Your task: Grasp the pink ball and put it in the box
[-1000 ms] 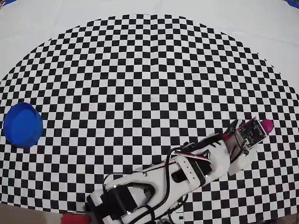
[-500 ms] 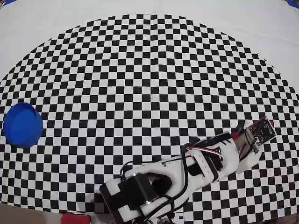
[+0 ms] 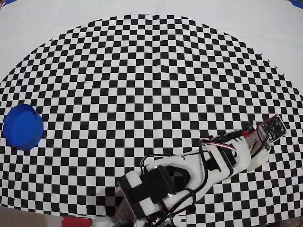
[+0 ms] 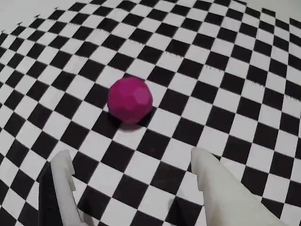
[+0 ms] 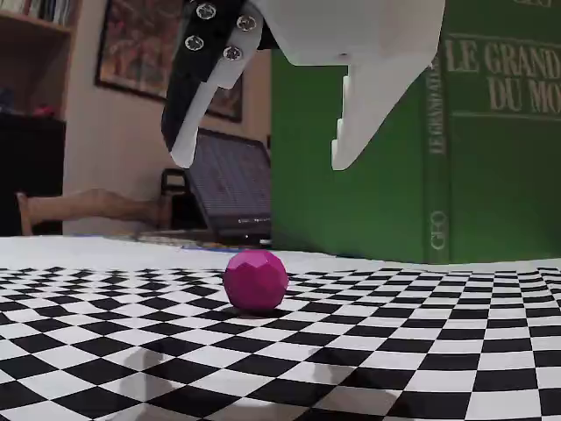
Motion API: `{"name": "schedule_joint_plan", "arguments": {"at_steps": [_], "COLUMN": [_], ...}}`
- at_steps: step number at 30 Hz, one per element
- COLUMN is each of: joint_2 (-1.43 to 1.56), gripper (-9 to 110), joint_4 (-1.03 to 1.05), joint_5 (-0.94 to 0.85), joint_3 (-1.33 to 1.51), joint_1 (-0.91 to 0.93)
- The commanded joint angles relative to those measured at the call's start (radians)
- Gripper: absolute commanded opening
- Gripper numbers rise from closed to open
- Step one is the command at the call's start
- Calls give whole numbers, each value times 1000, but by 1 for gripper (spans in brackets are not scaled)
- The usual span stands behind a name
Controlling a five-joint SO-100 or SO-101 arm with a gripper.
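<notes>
The pink ball [image 4: 130, 101] lies on the checkered mat, just ahead of my gripper [image 4: 130, 155] in the wrist view. Seen from the fixed view, the ball [image 5: 255, 281] rests on the mat and the gripper [image 5: 261, 160] hangs open directly above it, well clear of it, with nothing between the white fingers [image 5: 368, 105]. In the overhead view the gripper's head covers the ball, at the mat's right side. The blue box [image 3: 22, 126] stands far off at the left edge of the mat.
My white arm [image 3: 208, 163] stretches from the bottom centre toward the right in the overhead view. A tall green book [image 5: 421, 175] and a laptop [image 5: 232, 189] stand behind the mat in the fixed view.
The arm has reached further to the right. The gripper's head now covers the pink ball, which showed beside it a second ago.
</notes>
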Motion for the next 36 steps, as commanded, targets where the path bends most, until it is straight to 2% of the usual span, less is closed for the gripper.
{"name": "schedule_joint_plan", "arguments": {"at_steps": [1,36], "joint_2": [-20,-387], "gripper": [29,29], "joint_4": [-14,44], "joint_5": [-8,-2], "joint_3": [-71,-399], "joint_1": [12,5]}}
